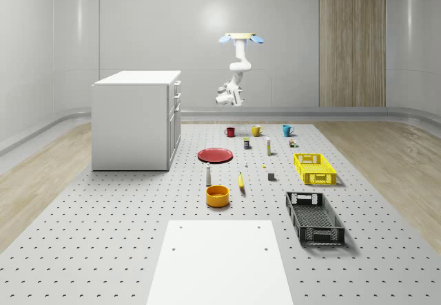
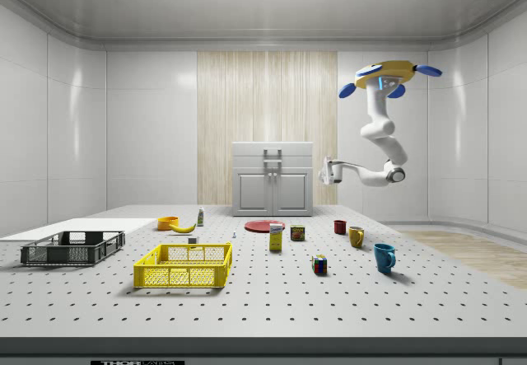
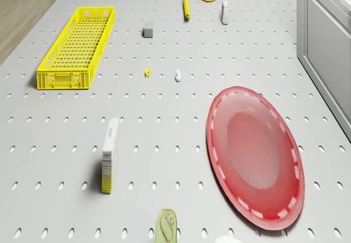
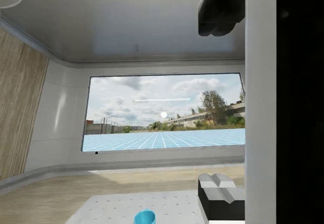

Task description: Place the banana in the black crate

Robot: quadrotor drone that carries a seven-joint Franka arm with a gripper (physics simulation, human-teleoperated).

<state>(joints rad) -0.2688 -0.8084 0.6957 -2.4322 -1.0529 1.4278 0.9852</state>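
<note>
- You are working in a pale, panelled room over a grey perforated table (image 1: 103, 236), with a white cabinet (image 1: 134, 119) on the whole-scene view's left.
- The gripper (image 1: 224, 98) hangs high in the air near the table's far end. In the wrist view its fingers (image 4: 218, 12) stand wide apart with nothing between them.
- The drone (image 1: 241, 38) hovers above it, well over the far row of mugs, with the arm folded down beneath.
- The banana (image 1: 241, 181) lies flat on the table in the near half, well away from the gripper. It is just right of the orange bowl (image 1: 217, 195) and close to a white bottle (image 1: 208, 175).
- The black crate (image 1: 314, 217) sits nearer and to the right of the banana, apart from it.
- Expect the banana to be light, slightly soft and smooth-skinned, so it may roll. Close across its thick middle, at right angles to its length, and squeeze gently.
</note>
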